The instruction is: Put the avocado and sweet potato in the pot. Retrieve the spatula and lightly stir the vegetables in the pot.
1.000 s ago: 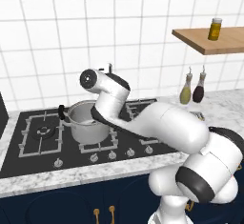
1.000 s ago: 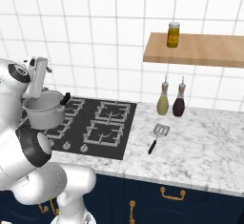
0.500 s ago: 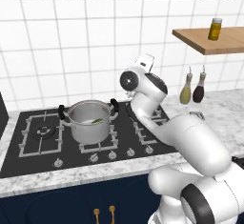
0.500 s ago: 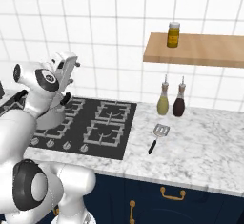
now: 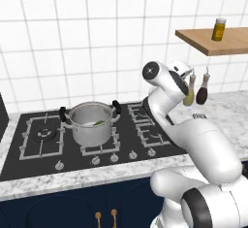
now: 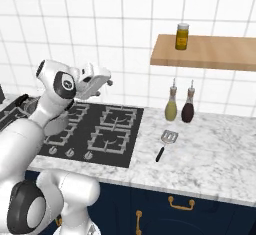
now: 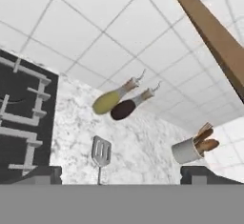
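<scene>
Steel pot (image 5: 91,122) on the hob already shows green inside, so I'm on the fetch step, my claw (image 6: 102,77) spread wide with nothing in it, high over the burners, and the spatula (image 6: 166,144) on the marble beside the hob calls for reaching across and dropping onto its black handle.

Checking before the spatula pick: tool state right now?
Tool: open, holding nothing; it hangs above the counter, with the spatula ahead between its tips.

Spatula (image 6: 168,141) on counter (image 6: 220,156) right of stove (image 6: 107,131), before two bottles (image 6: 180,106)
</scene>
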You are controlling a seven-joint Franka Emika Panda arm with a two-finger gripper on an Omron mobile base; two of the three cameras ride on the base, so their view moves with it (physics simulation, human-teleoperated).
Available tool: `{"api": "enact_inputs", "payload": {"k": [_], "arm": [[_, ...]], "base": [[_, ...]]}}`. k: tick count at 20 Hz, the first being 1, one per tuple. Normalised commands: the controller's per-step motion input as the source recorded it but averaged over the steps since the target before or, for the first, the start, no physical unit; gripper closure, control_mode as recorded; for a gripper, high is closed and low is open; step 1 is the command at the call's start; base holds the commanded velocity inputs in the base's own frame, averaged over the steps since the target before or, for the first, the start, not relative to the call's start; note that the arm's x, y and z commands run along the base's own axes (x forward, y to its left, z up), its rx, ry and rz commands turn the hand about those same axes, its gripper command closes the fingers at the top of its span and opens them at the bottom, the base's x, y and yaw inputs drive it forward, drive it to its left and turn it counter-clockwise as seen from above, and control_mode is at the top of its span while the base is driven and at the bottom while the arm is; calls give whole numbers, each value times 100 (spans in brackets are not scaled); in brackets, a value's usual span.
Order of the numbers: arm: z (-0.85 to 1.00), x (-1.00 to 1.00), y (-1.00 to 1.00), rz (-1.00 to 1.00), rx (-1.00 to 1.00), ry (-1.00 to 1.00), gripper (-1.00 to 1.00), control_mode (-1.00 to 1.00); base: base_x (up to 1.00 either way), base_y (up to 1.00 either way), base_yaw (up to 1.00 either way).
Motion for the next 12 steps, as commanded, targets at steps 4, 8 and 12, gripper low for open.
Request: {"api": "enact_inputs", "payload": {"k": [4, 8, 12], "arm": [[-95, -13, -100, -49, 36, 7, -100, -100], [-77, 0, -100, -35, 49, 19, -100, -100], [-61, 10, -100, -9, 19, 14, -100, -100]], "base": [[0, 0, 0], [0, 0, 0], [0, 0, 0]]}}
